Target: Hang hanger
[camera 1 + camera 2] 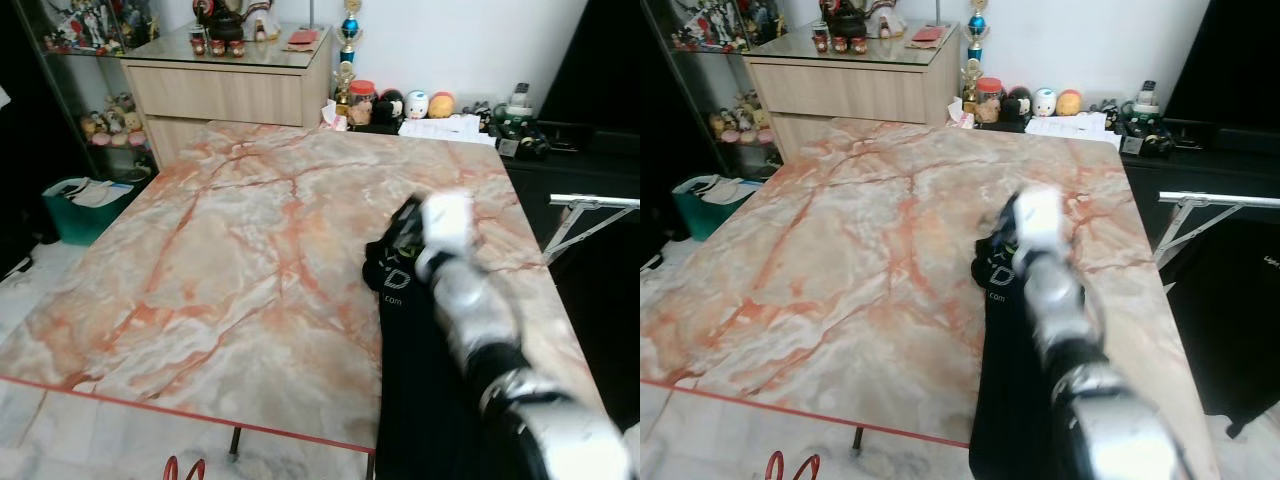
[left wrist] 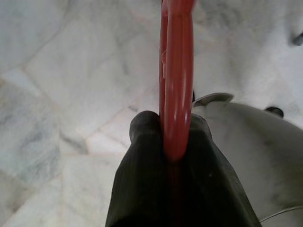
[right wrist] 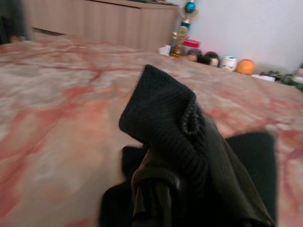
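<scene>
Right end effector (image 3: 156, 189) was clamped on the ribbed collar of a black garment (image 1: 420, 400), the knit edge bunched up and lifted between the black fingers (image 3: 147, 179). In the head views the right arm (image 1: 1060, 320) reached forward over the right side of the bench (image 1: 250, 230), motion-blurred. Garment lay along the bench's right side, its lower part hanging over the near edge; white lettering showed near the collar.

Left end effector (image 2: 165, 156) was low, below the bench edge, fingers together on a red hanger (image 2: 176, 80). The hanger's red bar ran away from the fingertips over pale marble floor tiles (image 2: 71, 94). Red curves of the hanger (image 1: 185, 468) showed at the bottom of the left eye view, just below the near bench edge and well apart from the garment.

Bench top was pinkish marble with orange veining. Behind it stood a wooden cabinet (image 1: 230, 95), a trophy (image 1: 348, 30) and small round figurines (image 1: 415, 103) by the wall. A teal bin (image 1: 80, 205) stood on the floor to the left. A white rack frame (image 1: 590, 210) was to the right.
</scene>
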You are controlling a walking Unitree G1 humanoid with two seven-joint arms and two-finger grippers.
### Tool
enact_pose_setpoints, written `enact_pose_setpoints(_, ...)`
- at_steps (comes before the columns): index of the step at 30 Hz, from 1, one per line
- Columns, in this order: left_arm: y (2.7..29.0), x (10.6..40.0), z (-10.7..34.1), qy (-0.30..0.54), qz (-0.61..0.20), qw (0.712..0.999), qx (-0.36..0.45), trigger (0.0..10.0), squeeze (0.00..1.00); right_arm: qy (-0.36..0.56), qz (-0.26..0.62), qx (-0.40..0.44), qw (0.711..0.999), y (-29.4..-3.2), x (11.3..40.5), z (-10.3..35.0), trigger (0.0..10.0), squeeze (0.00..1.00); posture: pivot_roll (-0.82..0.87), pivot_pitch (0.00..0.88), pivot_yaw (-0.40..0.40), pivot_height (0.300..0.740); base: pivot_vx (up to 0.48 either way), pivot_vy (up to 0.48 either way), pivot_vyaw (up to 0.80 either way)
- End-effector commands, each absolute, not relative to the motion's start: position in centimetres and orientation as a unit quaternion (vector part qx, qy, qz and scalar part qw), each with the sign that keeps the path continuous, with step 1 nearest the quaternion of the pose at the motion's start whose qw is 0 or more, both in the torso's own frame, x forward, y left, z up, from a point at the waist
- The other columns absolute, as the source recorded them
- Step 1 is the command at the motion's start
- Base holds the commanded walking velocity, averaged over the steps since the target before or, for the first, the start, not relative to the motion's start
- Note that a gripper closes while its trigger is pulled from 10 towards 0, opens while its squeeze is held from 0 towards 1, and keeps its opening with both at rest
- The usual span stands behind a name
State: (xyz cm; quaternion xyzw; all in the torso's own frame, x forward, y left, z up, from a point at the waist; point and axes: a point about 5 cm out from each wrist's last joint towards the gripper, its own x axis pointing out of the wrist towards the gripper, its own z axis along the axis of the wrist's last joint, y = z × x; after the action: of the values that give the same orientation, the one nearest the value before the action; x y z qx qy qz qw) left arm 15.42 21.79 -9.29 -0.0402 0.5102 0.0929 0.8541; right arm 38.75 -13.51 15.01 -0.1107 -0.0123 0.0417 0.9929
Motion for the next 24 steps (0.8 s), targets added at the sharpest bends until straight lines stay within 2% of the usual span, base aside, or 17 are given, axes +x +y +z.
enact_pose_setpoints(1, 22.2, 14.8, -9.5, 0.526, 0.087, 0.846, -0.025, 10.0, 0.00, -0.046, 0.040, -0.106, 0.993, -13.5, 38.0, 16.3, 10.0, 0.00, 0.03, 0.000, 0.050, 0.740, 0.000, 0.000, 0.00)
enact_pose_setpoints(7, 22.3, 14.5, -9.5, 0.528, 0.087, 0.845, -0.023, 10.0, 0.00, -0.044, -0.016, -0.088, 0.995, -14.5, 33.6, 15.3, 10.0, 0.00, 0.02, 0.000, 0.048, 0.740, 0.000, 0.000, 0.00)
enact_pose_setpoints(8, 22.4, 14.4, -9.6, 0.529, 0.083, 0.844, -0.018, 10.0, 0.00, -0.041, -0.064, -0.080, 0.994, -15.8, 32.3, 15.1, 10.0, 0.10, 0.02, 0.000, 0.046, 0.740, 0.000, 0.000, 0.00)
enact_pose_setpoints(10, 22.4, 14.4, -9.6, 0.530, 0.082, 0.844, -0.018, 10.0, 0.00, -0.038, -0.079, -0.077, 0.993, -16.1, 31.8, 15.1, 10.0, 0.10, 0.02, 0.000, 0.045, 0.740, 0.000, 0.000, 0.00)
enact_pose_setpoints(11, 22.4, 14.4, -9.6, 0.531, 0.080, 0.844, -0.018, 10.0, 0.00, -0.030, -0.090, -0.075, 0.993, -16.5, 31.1, 14.9, 10.0, 1.00, 0.02, 0.000, 0.045, 0.740, 0.000, 0.000, 0.00)
enact_pose_setpoints(15, 22.3, 14.2, -9.6, 0.534, 0.075, 0.842, -0.015, 10.0, 0.00, -0.008, -0.091, -0.098, 0.991, -16.7, 29.0, 14.1, 10.0, 1.00, 0.01, 0.000, 0.043, 0.740, 0.000, 0.000, 0.00)
enact_pose_setpoints(18, 22.3, 14.1, -9.7, 0.536, 0.070, 0.841, -0.011, 10.0, 0.00, 0.037, -0.078, -0.103, 0.991, -16.2, 26.2, 12.9, 10.0, 1.00, 0.01, 0.000, 0.037, 0.740, 0.000, 0.000, 0.00)
enact_pose_setpoints(24, 22.4, 13.9, -9.7, 0.539, 0.065, 0.840, -0.003, 10.0, 0.00, 0.064, -0.021, -0.106, 0.992, -15.0, 24.0, 12.3, 10.0, 1.00, 0.00, 0.000, 0.031, 0.740, 0.000, 0.000, 0.00)
